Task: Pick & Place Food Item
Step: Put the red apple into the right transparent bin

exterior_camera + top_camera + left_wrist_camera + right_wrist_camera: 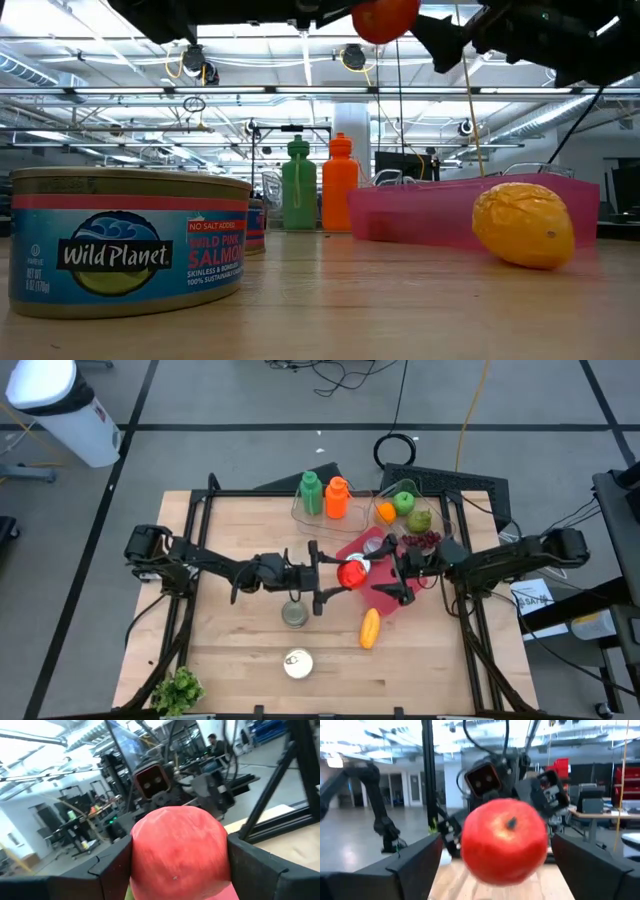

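We saw L gripper (335, 574) clamped on round red apple (351, 573), R gripper (392, 573) wide open at its 3 o'clock, empty; early release risked a drop.

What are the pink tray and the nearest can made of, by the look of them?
The pink tray looks like translucent plastic: light shows through its thin walls. The can looks like metal, with a ridged rim and a glossy printed paper or film label reading salmon.

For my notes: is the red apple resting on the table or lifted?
Lifted. The left gripper holds the red apple between its fingers, high above the table in the low view.
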You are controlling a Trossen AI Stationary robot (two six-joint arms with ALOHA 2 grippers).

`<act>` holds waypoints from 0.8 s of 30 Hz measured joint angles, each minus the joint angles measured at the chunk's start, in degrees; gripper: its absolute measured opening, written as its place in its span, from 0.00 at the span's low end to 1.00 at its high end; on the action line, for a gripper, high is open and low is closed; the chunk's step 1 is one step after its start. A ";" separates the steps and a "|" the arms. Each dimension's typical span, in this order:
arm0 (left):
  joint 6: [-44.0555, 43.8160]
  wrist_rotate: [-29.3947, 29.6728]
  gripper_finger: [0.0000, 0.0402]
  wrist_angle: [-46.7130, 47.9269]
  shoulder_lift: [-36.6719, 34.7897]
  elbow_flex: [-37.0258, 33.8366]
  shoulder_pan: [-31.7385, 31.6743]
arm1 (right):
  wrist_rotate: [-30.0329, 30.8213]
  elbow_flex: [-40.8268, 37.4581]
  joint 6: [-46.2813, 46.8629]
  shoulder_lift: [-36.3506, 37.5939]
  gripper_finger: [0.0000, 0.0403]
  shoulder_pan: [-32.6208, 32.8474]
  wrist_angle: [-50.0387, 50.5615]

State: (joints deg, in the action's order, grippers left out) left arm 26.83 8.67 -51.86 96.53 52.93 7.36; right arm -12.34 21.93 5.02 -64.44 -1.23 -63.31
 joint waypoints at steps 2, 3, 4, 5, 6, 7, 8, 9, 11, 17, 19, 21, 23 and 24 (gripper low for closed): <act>0.01 -1.15 0.69 -0.19 0.00 0.00 0.08 | 0.02 0.00 1.10 -1.90 0.92 0.14 -2.69; 0.02 -1.76 0.69 -0.42 0.00 0.00 0.28 | 0.04 0.00 1.67 -2.57 0.92 0.19 -3.19; 0.11 -2.33 0.69 -0.79 0.00 0.00 0.41 | 0.07 0.00 2.09 -3.21 0.93 0.19 -3.64; 0.48 -2.97 0.69 -1.16 0.00 0.00 0.56 | 0.11 0.00 2.46 -3.90 0.93 0.19 -4.43; 0.96 -3.43 0.69 -1.79 0.00 0.01 0.65 | 0.13 0.00 3.02 -4.57 0.93 0.19 -5.33; 1.48 -4.01 0.69 -2.31 0.00 0.02 0.78 | 0.12 0.02 3.63 -5.15 0.93 0.19 -6.29; 1.82 -4.54 0.69 -2.84 0.00 0.02 0.94 | 0.11 0.02 4.31 -5.70 0.93 0.19 -7.29; 2.03 -4.98 0.69 -3.37 0.00 0.02 1.04 | 0.11 0.03 4.98 -6.30 0.92 0.21 -8.42; 2.00 -5.64 0.69 -4.31 0.00 0.02 1.06 | 0.07 0.06 6.45 -7.21 0.92 0.28 -10.27; 1.77 -5.79 0.69 -4.37 -0.04 0.07 0.91 | 0.01 2.85 6.14 -10.77 0.93 3.17 -10.66; 1.79 -5.77 0.69 -4.39 -0.04 0.07 0.91 | 0.09 4.16 5.63 -11.98 0.93 4.51 -10.59; 1.81 -5.91 0.69 -4.37 -0.07 0.08 0.97 | 0.02 5.19 4.00 -12.95 0.93 5.59 -10.61; 1.79 -6.56 0.69 -4.35 -0.07 0.09 1.03 | -0.44 5.94 1.33 -13.62 0.93 6.47 -10.47; 1.77 -6.68 0.69 -4.27 -0.07 0.10 1.08 | -0.22 6.39 0.24 -13.97 0.93 6.95 -10.47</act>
State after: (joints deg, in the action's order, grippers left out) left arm 28.60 2.00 -56.13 96.46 53.03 8.45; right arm -12.56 28.32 5.26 -78.41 5.72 -73.78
